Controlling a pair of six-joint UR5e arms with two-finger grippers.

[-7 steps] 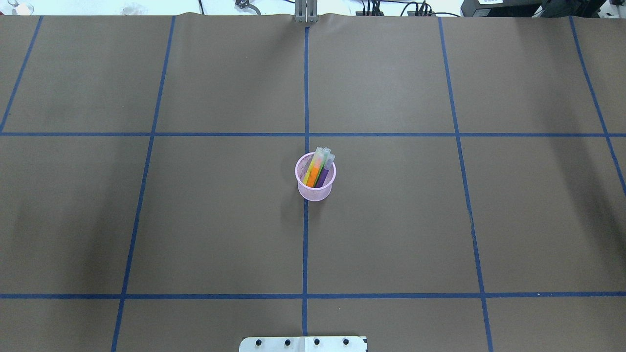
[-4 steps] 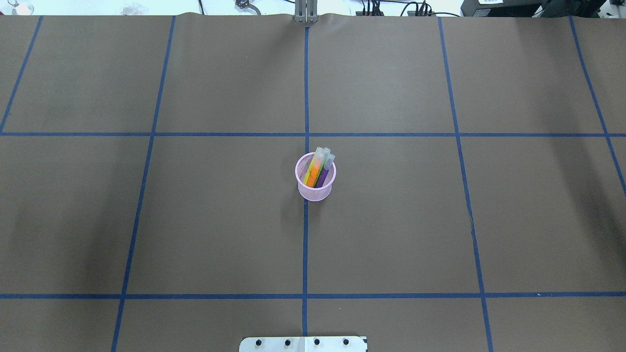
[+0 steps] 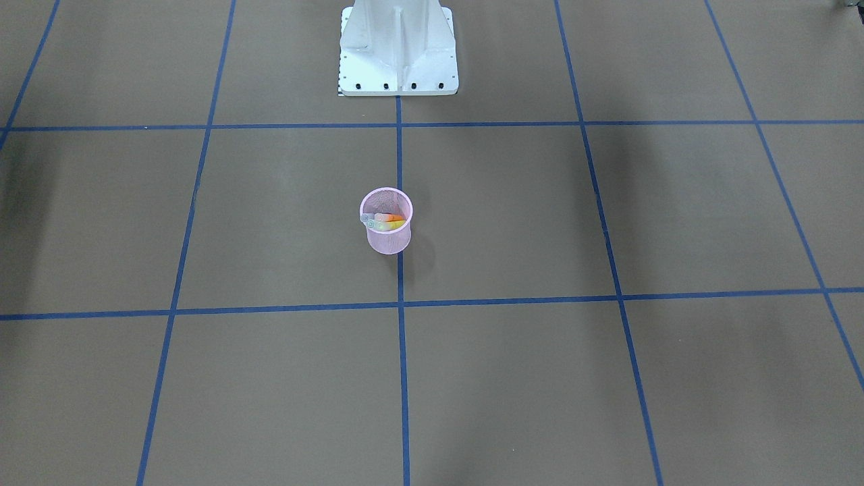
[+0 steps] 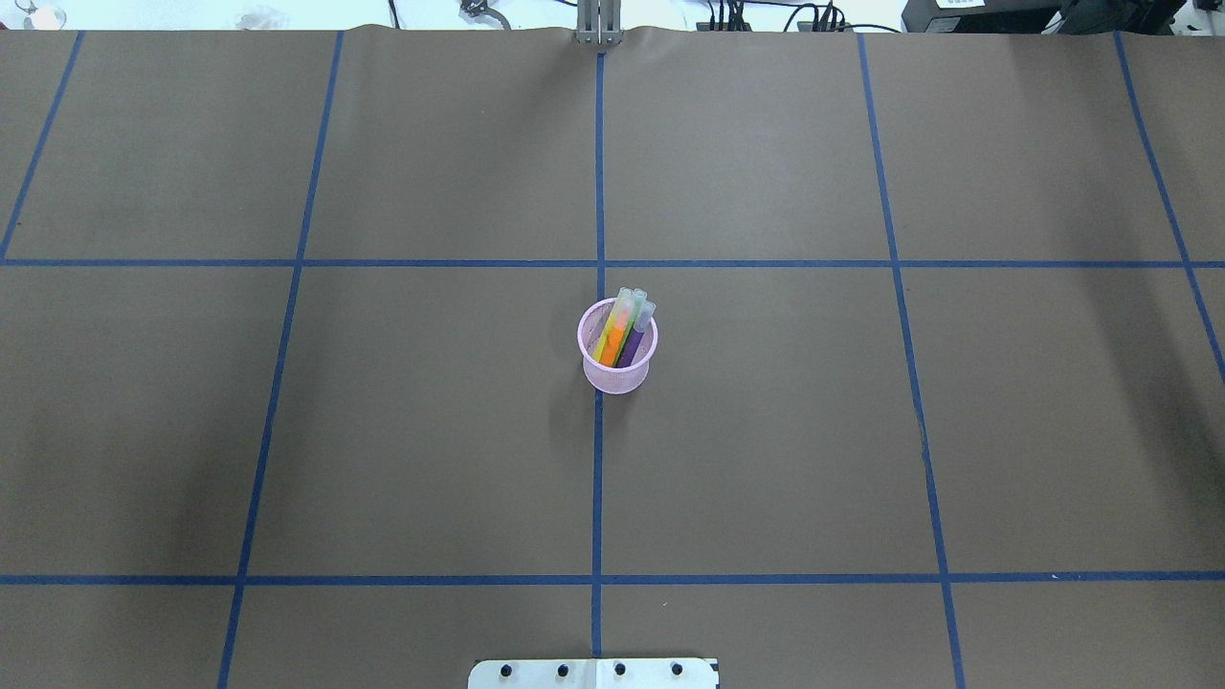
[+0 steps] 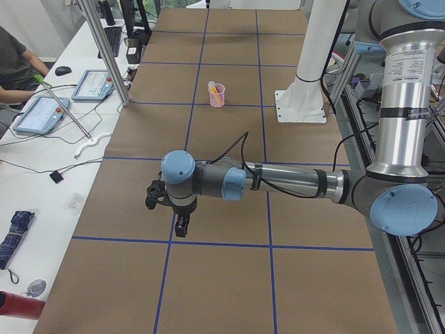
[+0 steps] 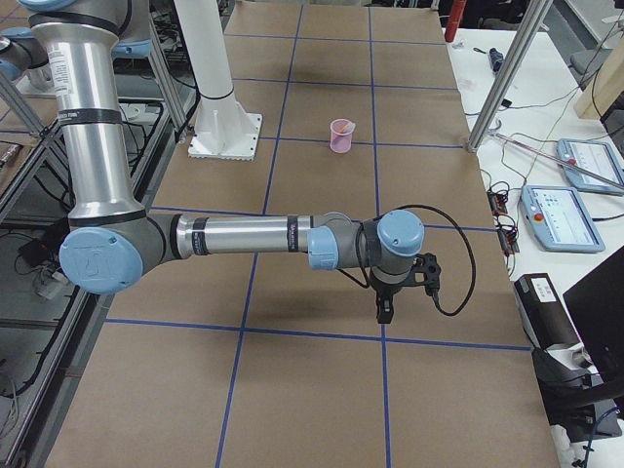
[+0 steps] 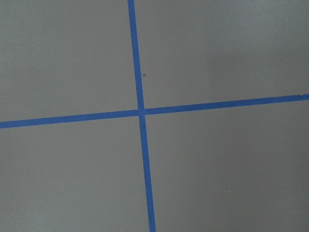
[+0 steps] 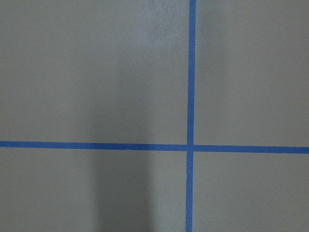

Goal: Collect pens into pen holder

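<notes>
Nearest, at 9 and 3 o'clock from the cup, the left gripper (image 5: 181, 226) and right gripper (image 6: 385, 310) are hanging over bare table (image 4: 383, 431) (they are holding nothing; whether their jaws are open, I cannot tell). Farther in, the pen holder (image 4: 617, 378) is standing at centre, the pens (image 4: 620, 330) leaning toward 1 o'clock inside. Nothing is shifting against the earlier overhead views, so collecting looks finished.

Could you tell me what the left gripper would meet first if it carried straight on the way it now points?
The left gripper points straight down, so it would meet the brown table cover, seemingly near a blue tape crossing. Nothing else shows in that line.
</notes>
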